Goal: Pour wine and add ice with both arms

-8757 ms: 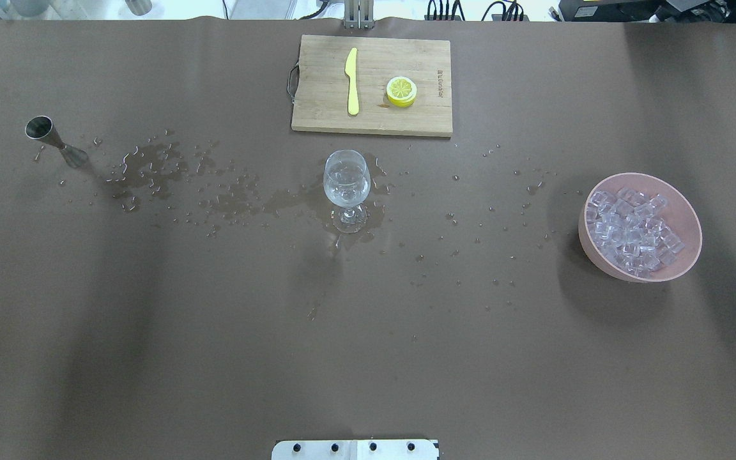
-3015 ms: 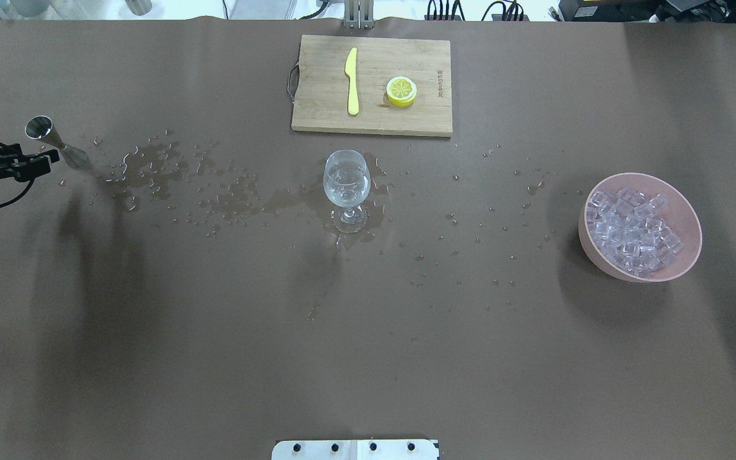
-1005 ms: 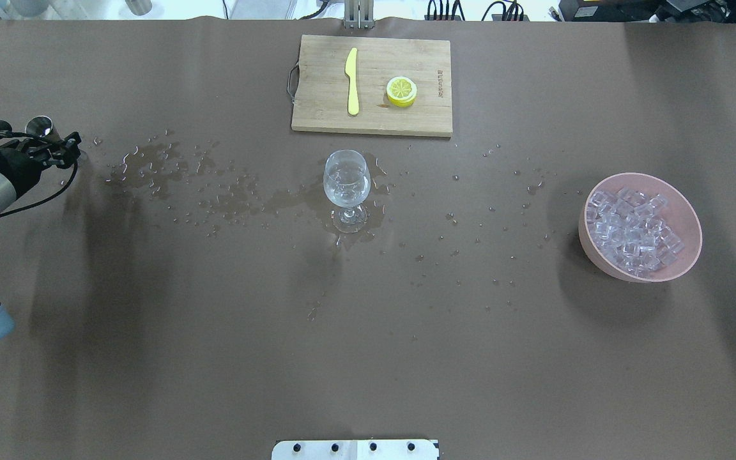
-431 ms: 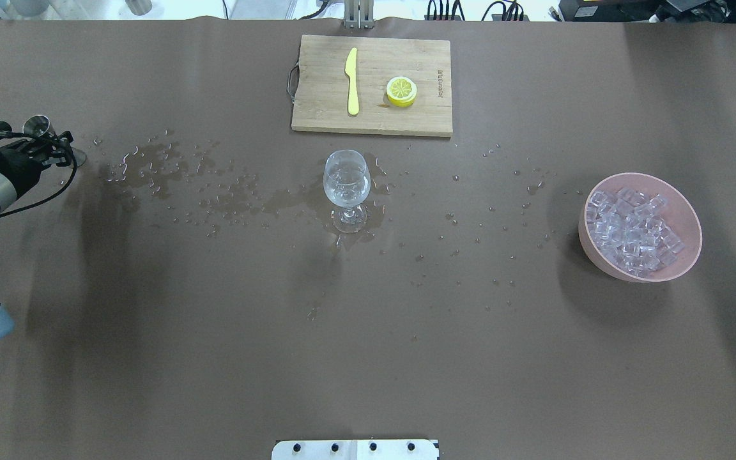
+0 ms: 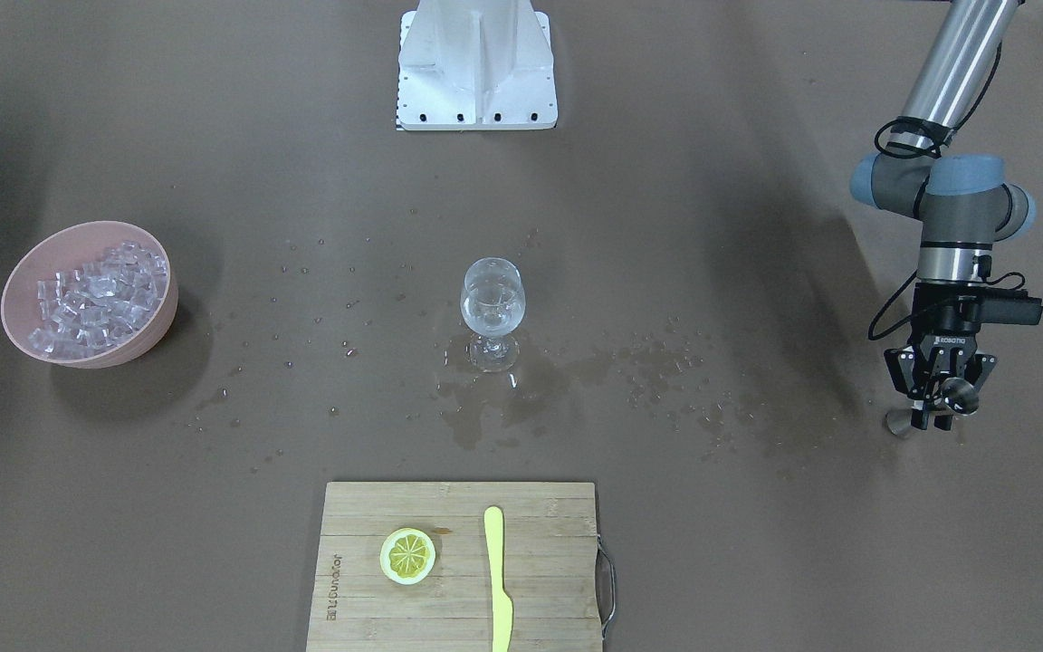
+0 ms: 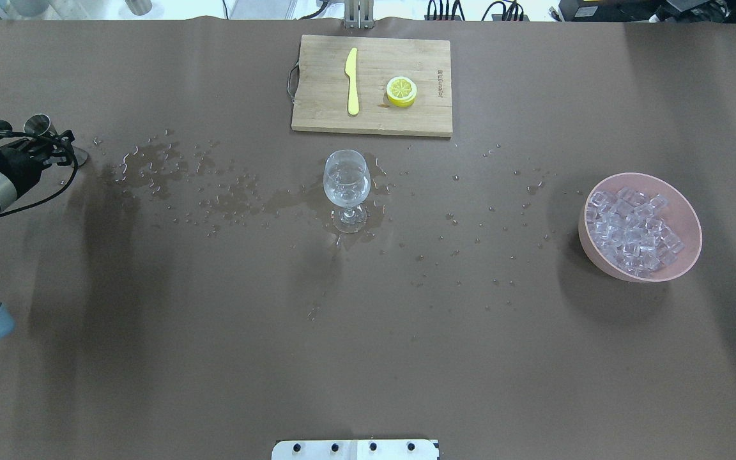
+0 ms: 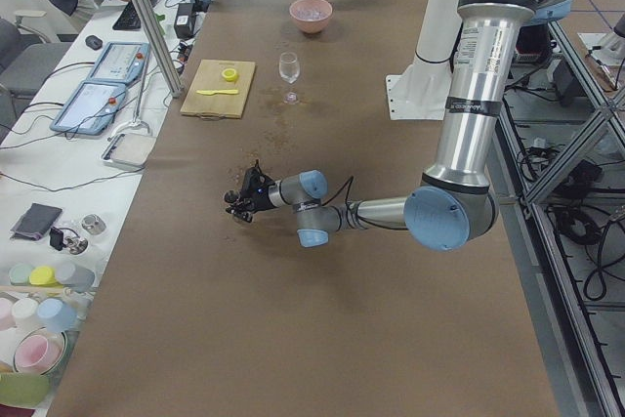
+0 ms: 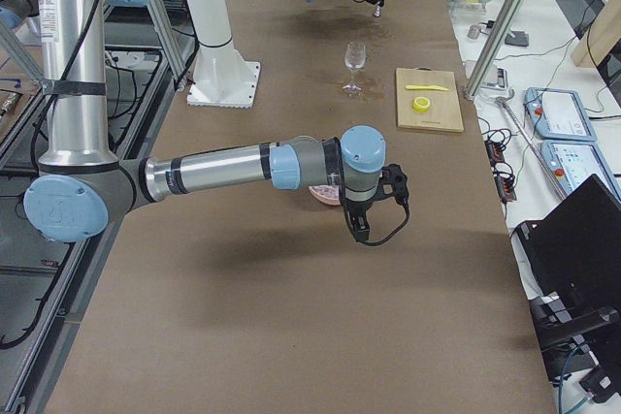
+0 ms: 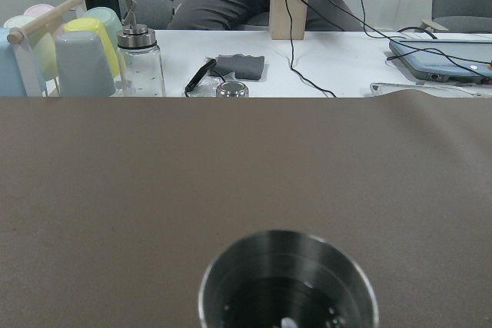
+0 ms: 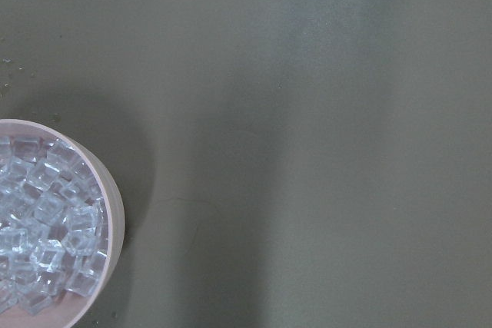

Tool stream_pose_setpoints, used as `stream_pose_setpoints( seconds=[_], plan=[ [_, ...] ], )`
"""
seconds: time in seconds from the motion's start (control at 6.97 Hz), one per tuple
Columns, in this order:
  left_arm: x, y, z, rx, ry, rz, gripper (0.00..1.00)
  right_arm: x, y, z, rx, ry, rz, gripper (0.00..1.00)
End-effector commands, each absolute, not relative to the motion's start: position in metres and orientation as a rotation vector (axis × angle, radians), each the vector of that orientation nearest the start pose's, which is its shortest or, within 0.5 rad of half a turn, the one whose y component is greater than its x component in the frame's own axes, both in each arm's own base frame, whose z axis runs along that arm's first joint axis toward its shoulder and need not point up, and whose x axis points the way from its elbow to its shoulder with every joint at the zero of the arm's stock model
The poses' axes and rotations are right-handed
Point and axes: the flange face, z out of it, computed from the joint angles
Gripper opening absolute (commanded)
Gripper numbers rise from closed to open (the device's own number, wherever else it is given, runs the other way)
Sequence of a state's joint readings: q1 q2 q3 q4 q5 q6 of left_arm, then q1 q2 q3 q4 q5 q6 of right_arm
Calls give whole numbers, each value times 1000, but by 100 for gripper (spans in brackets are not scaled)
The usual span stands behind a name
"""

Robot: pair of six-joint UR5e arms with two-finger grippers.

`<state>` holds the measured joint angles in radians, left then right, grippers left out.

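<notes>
Left gripper [image 5: 933, 407]: jaws straddle the waist of the metal measuring cup [image 5: 958, 395]; they're clamped on it. Wine [image 6: 345, 190] is in the glass [image 6: 346, 172], well apart from those jaws. Ice [image 6: 633, 233] is in the pink bowl [image 6: 692, 220], just beside the right gripper [image 8: 361, 225], whose jaw state is unreadable.

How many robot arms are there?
2. The left arm reaches the metal jigger at one end of the table; the right arm is near the pink bowl of ice at the other end.
</notes>
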<state>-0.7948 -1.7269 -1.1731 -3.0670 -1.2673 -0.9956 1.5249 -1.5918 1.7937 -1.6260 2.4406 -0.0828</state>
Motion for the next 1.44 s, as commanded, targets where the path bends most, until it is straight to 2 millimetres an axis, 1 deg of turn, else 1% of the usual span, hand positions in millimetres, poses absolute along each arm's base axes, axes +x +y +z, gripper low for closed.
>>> stream_pose_setpoints(
  seconds=[0.0,0.14,0.29,0.43,0.57,0.72,0.86,1.0,1.15,1.29],
  plan=[
    [285,-522,572,1028,860,-382,0,35,-486,555,158,-866,-186,100],
    [289,-525,556,1051,871,-379,0,35,-487,555,158,-866,-186,100],
    [295,-524,524,1074,894,-350,0,34,-489,554,161,-867,-189,100],
    [318,-520,476,1058,896,-315,0,35,-489,554,161,-866,-188,100],
    [345,-521,402,1047,906,-285,0,35,-489,554,161,-866,-188,100],
    [365,-511,346,1031,847,-207,0,35,-489,554,160,-866,-187,100],
    [372,-505,311,1057,794,-109,0,35,-490,554,161,-866,-188,100],
    [386,-493,299,1073,779,-41,0,34,-490,554,159,-867,-189,100],
    [415,-475,280,1127,734,-49,0,34,-490,555,156,-868,-186,100],
    [453,-457,242,1185,608,16,0,34,-490,556,155,-868,-187,100]
  ],
)
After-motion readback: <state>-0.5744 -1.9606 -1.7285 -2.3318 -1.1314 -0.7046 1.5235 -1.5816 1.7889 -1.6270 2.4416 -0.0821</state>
